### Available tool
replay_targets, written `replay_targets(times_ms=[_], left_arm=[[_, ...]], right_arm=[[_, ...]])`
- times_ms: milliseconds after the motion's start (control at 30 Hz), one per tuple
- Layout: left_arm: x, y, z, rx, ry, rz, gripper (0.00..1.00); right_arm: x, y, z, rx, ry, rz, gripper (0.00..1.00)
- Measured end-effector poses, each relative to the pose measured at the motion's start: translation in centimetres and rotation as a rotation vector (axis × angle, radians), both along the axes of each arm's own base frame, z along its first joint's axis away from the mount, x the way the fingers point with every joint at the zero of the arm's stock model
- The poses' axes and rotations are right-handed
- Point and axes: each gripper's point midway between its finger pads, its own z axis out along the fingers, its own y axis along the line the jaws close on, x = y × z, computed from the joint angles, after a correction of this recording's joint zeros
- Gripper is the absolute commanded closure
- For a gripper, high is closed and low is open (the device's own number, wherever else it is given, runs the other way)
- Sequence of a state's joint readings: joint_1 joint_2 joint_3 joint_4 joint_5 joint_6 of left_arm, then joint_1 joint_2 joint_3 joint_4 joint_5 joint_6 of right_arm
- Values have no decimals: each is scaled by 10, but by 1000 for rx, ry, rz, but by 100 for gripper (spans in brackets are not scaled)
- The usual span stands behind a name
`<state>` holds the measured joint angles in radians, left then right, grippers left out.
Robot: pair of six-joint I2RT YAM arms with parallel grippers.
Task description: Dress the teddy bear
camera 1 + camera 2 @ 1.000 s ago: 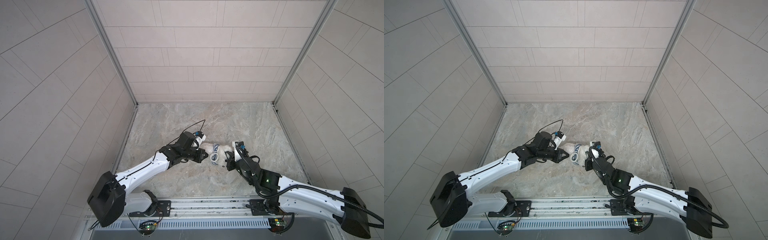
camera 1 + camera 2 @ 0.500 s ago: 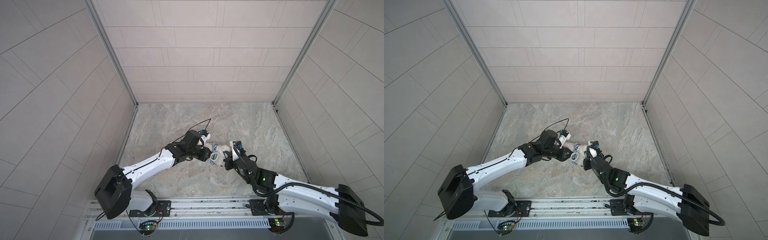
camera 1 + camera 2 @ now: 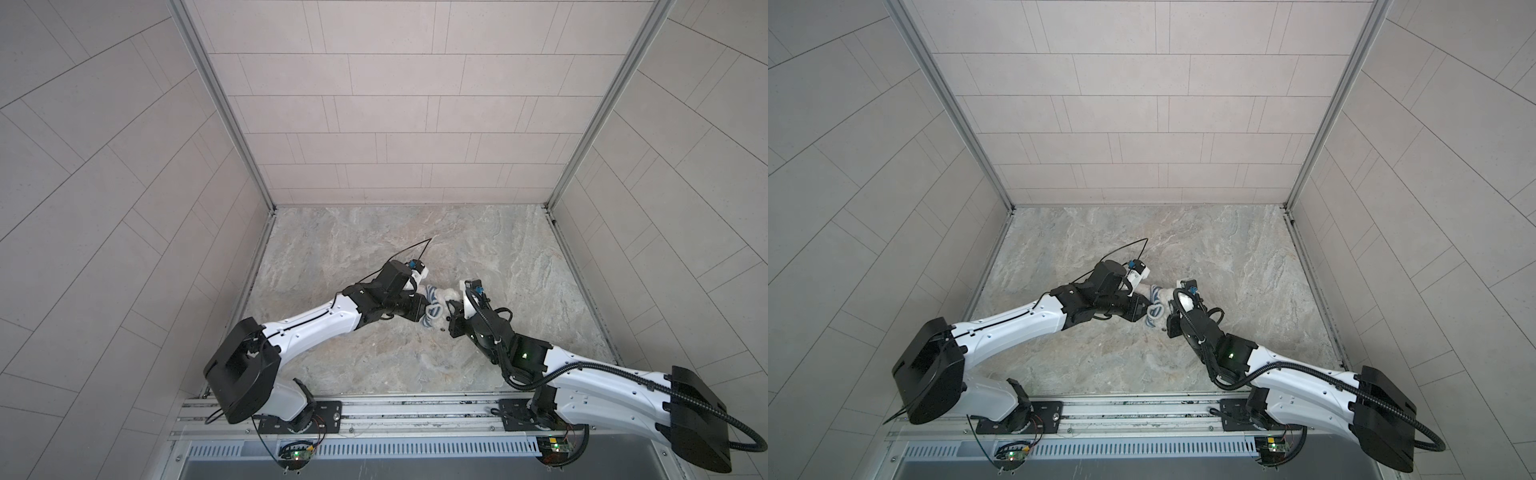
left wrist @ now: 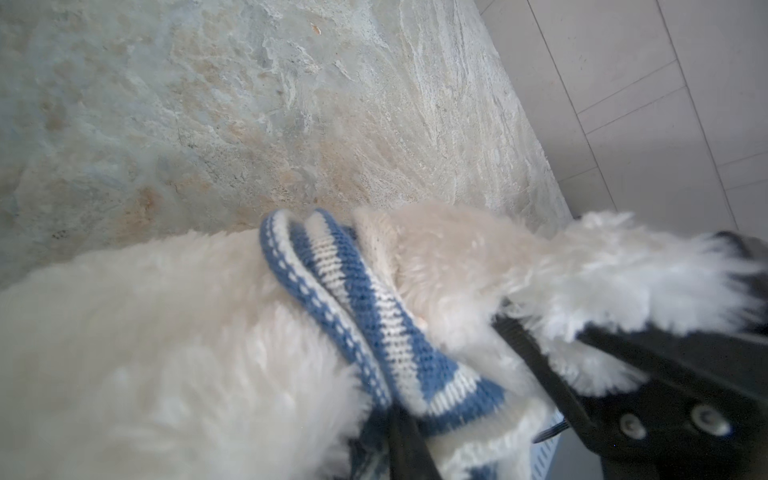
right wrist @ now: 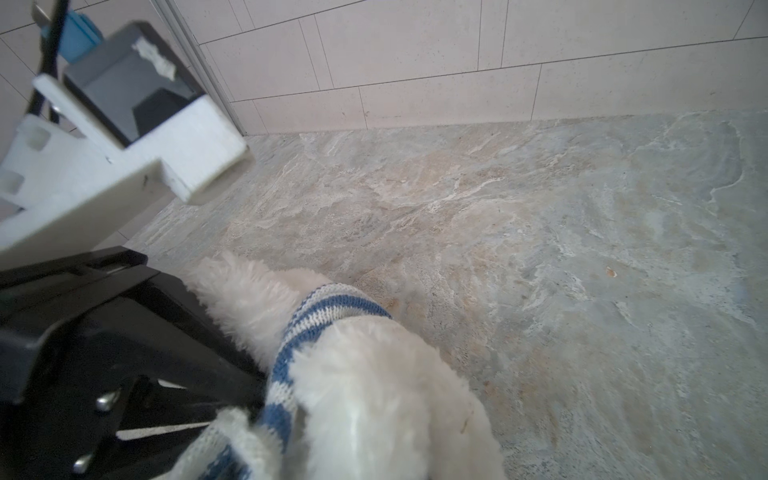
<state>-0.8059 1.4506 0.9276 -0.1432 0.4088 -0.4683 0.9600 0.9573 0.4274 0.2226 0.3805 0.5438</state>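
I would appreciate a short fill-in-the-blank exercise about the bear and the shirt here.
1. The bear lies ____ the left gripper and the right gripper.
2. The shirt has white and ____ stripes.
3. The shirt is bunched around the ____.
Missing words: between; blue; bear.

Robotics lab test cell, no lived-in room. Built around an aluminium mounting rail [image 3: 415, 409] with two robot arm bases [image 3: 286, 405] bolted on. Beyond the rail, a marble-print floor sheet [image 3: 374, 241], boxed in by tile-print wall panels [image 3: 395, 104] and metal corner posts [image 3: 227, 116]. Just in front of the rail, bare circuit boards [image 3: 296, 454] with green lights and a slotted vent grille [image 3: 415, 449].
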Motion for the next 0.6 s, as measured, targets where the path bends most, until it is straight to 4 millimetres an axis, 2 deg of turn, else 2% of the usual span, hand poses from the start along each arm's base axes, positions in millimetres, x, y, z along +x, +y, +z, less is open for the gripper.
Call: replay_targets(times_ms=[200,367,600], left_arm=[[2,0,0,0,-7,10,100],[5,2,7,-13,-22,18,100],[19,21,34,-87,-88,65,100]], right_arm=[[1,0,0,7,-2,1,100],[2,-1,-1,14,0,-2,100],[4,-4,-3,23,0,-7,100]])
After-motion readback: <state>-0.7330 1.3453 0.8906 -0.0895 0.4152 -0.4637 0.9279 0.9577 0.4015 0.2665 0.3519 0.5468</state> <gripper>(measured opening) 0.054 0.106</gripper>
